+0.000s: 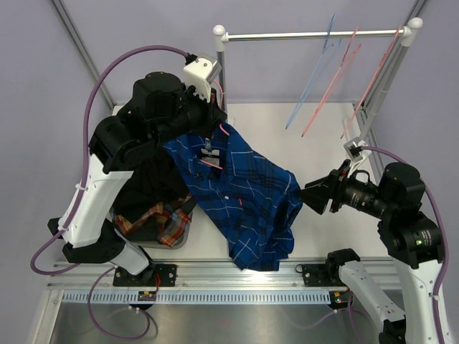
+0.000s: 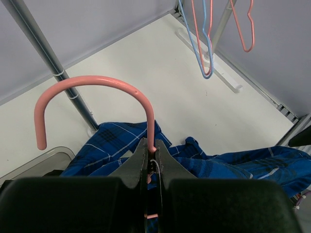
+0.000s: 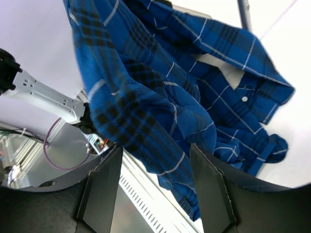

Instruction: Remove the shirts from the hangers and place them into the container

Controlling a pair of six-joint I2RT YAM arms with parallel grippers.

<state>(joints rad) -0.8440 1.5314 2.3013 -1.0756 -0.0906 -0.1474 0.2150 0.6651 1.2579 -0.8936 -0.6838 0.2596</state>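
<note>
A blue shirt [image 1: 247,204] with thin white checks hangs on a pink hanger [image 2: 92,82] and trails down onto the table. My left gripper [image 2: 151,158] is shut on the hanger's neck just below the hook, above the shirt's collar [image 1: 209,152]. My right gripper [image 3: 158,189] is at the shirt's right edge [image 1: 294,188], open, with a hanging fold of the blue fabric [image 3: 146,121] between its fingers [image 3: 104,187]. The container [image 1: 183,238] at the front left holds a red-orange plaid shirt [image 1: 161,218] and dark shirts [image 1: 147,183].
The white-and-silver rail stand [image 1: 308,34] stands at the back right with a blue hanger [image 1: 315,72] and two pink hangers [image 1: 333,82] hanging bare. The left arm's body [image 1: 136,136] leans over the container. A metal rail [image 1: 237,276] edges the near side of the table.
</note>
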